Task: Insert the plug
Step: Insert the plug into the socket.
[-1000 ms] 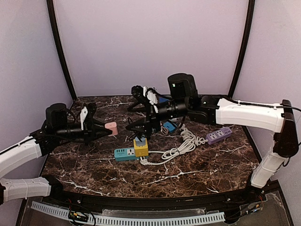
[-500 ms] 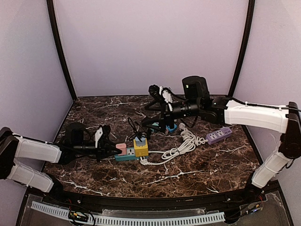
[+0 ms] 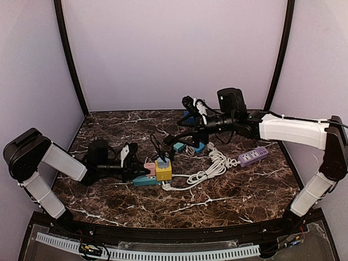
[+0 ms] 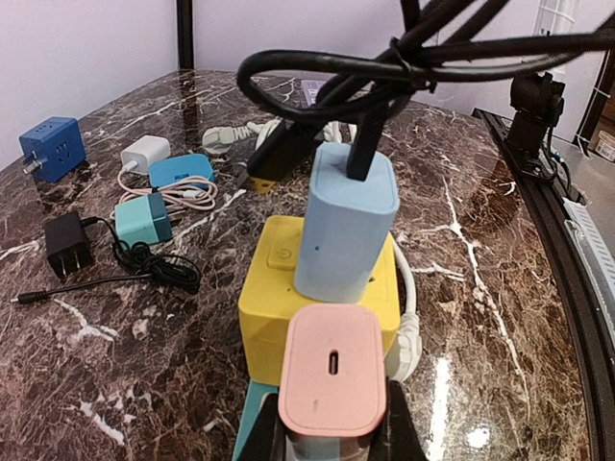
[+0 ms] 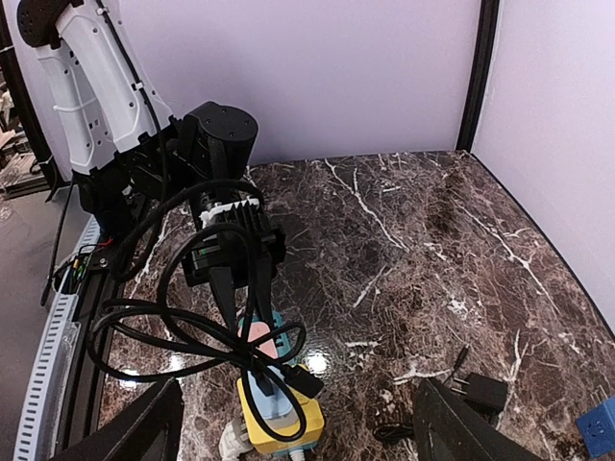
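My left gripper (image 3: 137, 166) is shut on a pink plug (image 3: 149, 169) and holds it upright over the teal power strip (image 3: 140, 179), right beside the yellow socket cube (image 3: 163, 171). In the left wrist view the pink plug (image 4: 333, 382) sits between my fingers (image 4: 397, 434); its prongs are hidden. A light blue adapter (image 4: 343, 221) with a looped black cable (image 4: 384, 67) stands plugged in the yellow cube (image 4: 279, 307). My right gripper (image 3: 179, 128) is open and empty, hovering behind and above the cube. The right wrist view shows the pink plug (image 5: 256, 336) on the teal strip (image 5: 285, 333).
A white coiled cord (image 3: 212, 165) and a purple power strip (image 3: 253, 156) lie right of the cube. Behind it lie a blue cube adapter (image 4: 53, 149), a white charger (image 4: 144, 152), a small teal charger (image 4: 142, 219) and a black charger (image 4: 67, 242).
My left arm has come down and moved right, bringing the pink plug onto the teal strip beside the yellow cube. My right gripper has drawn back to the right, away from the cube.
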`<state>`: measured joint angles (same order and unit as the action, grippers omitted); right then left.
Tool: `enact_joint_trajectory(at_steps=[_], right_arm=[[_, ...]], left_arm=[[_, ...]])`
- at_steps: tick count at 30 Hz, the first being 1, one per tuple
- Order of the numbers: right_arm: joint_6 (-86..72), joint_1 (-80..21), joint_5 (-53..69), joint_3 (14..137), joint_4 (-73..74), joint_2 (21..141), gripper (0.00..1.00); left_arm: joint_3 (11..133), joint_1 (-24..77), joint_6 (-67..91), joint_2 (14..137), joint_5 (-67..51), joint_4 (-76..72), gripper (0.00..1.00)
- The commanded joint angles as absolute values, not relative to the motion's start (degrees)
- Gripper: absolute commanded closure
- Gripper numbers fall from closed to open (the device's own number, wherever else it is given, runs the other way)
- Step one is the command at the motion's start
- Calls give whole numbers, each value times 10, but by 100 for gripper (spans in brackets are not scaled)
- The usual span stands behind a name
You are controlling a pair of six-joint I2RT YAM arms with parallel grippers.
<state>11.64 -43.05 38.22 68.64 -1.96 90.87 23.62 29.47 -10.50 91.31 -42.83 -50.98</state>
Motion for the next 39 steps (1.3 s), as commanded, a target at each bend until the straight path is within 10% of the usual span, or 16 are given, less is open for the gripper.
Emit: enact_joint_trajectory(at_steps=[1, 39], right_arm=[[111, -416, 404, 681, -34, 918, 18], [100, -402, 436, 724, -2, 967, 19]], left_arm=[[267, 288, -111, 934, -469, -542, 99], [221, 312, -105, 1010, -427, -641, 99]])
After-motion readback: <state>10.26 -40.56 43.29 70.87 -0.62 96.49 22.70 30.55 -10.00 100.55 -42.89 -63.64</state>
